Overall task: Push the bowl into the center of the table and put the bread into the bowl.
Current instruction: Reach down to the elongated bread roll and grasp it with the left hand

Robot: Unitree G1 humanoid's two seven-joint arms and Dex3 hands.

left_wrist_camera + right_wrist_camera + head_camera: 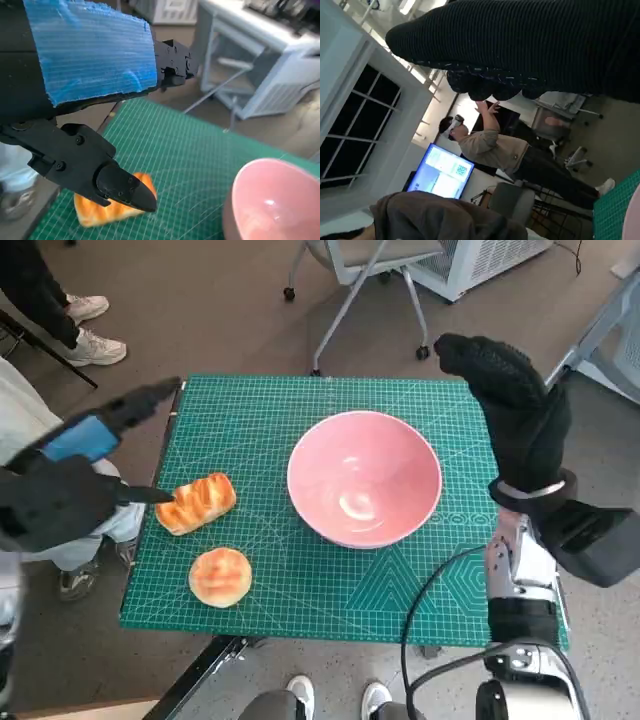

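Observation:
A pink bowl [365, 478] stands empty on the green cutting mat [310, 580], a little right of the mat's middle; its rim shows in the left wrist view [280, 200]. A long striped bread [196, 503] lies near the mat's left edge, with a round bun [220, 576] in front of it. My left hand [70, 480] hovers over the left edge, fingers apart, one fingertip [132, 192] just above the long bread [100, 212]. Nothing is in it. My right hand [505, 400] is raised beside the bowl's right side, fingers stretched out, holding nothing.
An office chair's base [350, 290] stands beyond the table's far edge. A person's shoes [95, 340] are at the far left, more shoes [300, 695] at the near edge. A person [495, 147] stands in the room in the right wrist view.

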